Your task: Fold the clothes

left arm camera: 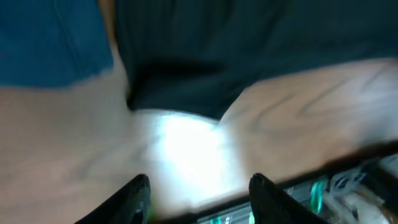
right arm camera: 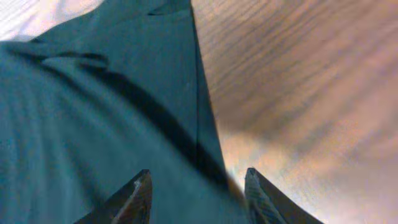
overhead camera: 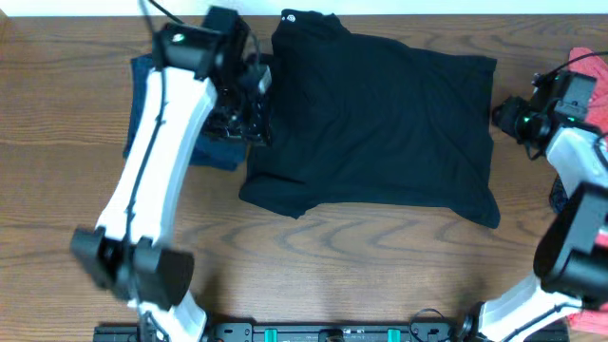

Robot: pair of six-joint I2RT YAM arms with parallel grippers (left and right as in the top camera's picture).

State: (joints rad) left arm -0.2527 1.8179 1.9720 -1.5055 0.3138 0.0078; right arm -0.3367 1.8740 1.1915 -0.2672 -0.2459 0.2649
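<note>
Lying spread on the table (overhead camera: pixel 361 266), the black garment (overhead camera: pixel 380 123) looks light, limp and slump-prone; pinch its side hems or corners. The right gripper (right arm camera: pixel 196 180) hangs parted and empty over one edge; the left gripper (left arm camera: pixel 199 190), blurred, seems likewise parted.

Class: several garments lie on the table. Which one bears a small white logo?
The large black garment in the middle, logo near its far edge. The navy garment at left and the coral-red piece at right show none.
</note>
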